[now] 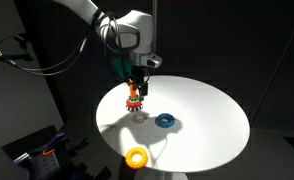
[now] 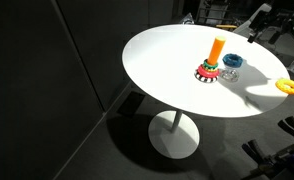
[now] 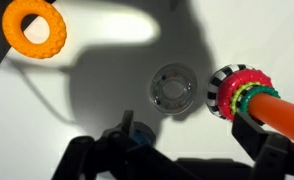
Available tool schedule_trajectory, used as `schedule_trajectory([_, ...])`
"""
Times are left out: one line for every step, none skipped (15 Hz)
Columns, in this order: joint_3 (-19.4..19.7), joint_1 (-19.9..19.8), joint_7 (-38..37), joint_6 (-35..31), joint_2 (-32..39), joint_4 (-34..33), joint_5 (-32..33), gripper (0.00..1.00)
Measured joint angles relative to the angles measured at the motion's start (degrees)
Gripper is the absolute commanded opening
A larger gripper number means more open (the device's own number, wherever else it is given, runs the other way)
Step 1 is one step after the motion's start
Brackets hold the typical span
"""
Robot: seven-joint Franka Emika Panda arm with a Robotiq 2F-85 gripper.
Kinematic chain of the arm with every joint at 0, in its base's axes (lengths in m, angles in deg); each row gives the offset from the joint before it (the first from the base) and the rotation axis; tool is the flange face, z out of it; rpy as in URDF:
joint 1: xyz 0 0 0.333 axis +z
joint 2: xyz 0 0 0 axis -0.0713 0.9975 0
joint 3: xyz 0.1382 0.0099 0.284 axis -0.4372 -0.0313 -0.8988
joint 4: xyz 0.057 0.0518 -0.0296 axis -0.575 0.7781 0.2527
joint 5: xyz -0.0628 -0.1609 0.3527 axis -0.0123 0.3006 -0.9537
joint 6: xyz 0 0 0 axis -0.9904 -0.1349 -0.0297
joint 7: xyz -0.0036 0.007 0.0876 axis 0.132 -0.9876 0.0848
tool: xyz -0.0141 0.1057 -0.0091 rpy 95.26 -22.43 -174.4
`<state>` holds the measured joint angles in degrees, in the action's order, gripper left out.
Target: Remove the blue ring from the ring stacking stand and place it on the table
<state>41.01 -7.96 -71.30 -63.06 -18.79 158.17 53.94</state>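
In an exterior view the tool (image 1: 135, 90) hangs off to the side of the ring stacking stand (image 1: 134, 101) on the round white counter (image 1: 212, 110). The blue ring (image 1: 166, 121) is off the stand and lies flat on the counter just beside it, towards the counter's middle. It is a dark blue hoop with an open centre. An orange ring (image 1: 137, 157) lies well apart from the stand, near the counter's edge. In an exterior view the blue ring (image 2: 232, 62) rests close to the stand (image 2: 208, 70), whose orange post (image 2: 219, 46) stands upright. Broad bare counter (image 2: 157, 60) extends beyond the stand. In the wrist view the tool (image 3: 177, 160) is spread apart and grips nothing. A clear ring (image 3: 174, 88) lies beside the stand (image 3: 237, 92).
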Motion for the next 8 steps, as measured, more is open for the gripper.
schedule_trajectory([-0.14,0.0,0.0,1.32,-0.37,-0.33,0.3,1.0])
schedule_trajectory([-0.26,0.0,0.0,2.52,-0.65,-0.72,0.55,1.0])
schedule_trajectory([-0.35,0.01,0.0,3.18,-0.93,-0.94,0.76,1.0])
schedule_trajectory([-0.39,0.01,0.0,3.27,-1.04,-0.97,0.81,1.0])
schedule_trajectory([-0.4,0.0,0.0,3.26,-0.97,-0.89,0.81,1.0])
schedule_trajectory([-0.4,0.0,0.0,3.26,-0.88,-0.83,0.81,1.0])
schedule_trajectory([-0.4,0.0,0.0,3.26,-0.8,-0.81,0.81,1.0])
schedule_trajectory([-0.4,0.0,0.0,3.25,-0.74,-0.81,0.81,1.0])
